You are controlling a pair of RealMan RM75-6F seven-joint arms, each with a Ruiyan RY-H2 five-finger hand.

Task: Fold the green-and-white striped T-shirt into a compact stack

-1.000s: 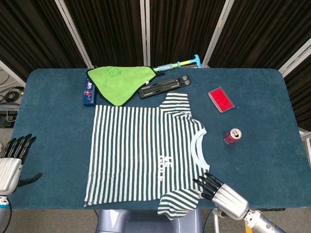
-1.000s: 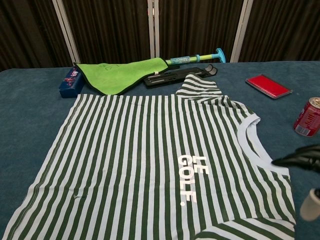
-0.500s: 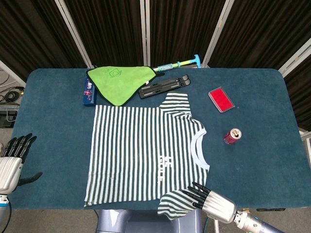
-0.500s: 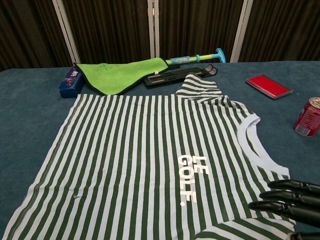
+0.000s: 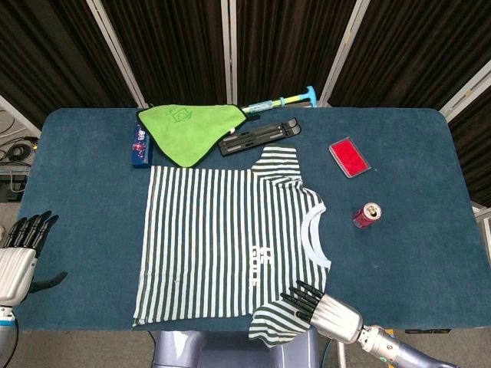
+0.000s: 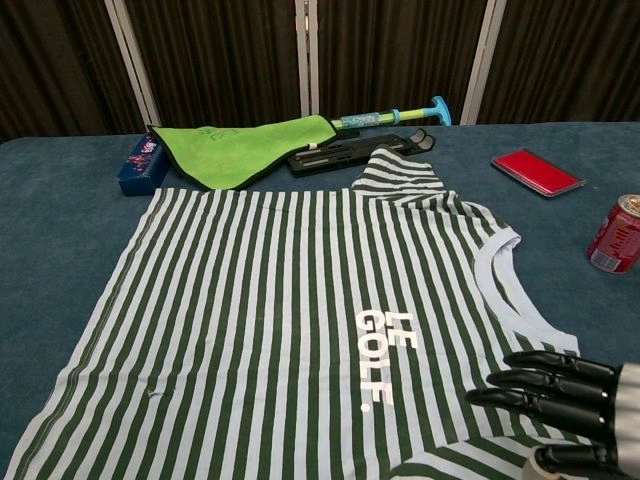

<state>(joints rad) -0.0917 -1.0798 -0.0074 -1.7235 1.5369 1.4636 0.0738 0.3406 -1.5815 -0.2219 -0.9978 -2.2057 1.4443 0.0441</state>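
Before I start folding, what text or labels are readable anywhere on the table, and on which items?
"LE GOLF": white letters on the chest of the striped T-shirt, read clearly in the chest view.
Green cloth: a dark outlined logo, too small to read.
Blue box: coloured print, too blurred to read.
Red can: no legible lettering.
Red case: no visible text.

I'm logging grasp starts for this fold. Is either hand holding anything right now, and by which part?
Nothing is held. The right hand has its fingers extended over the T-shirt near its sleeve; the left hand is open, off the shirt.
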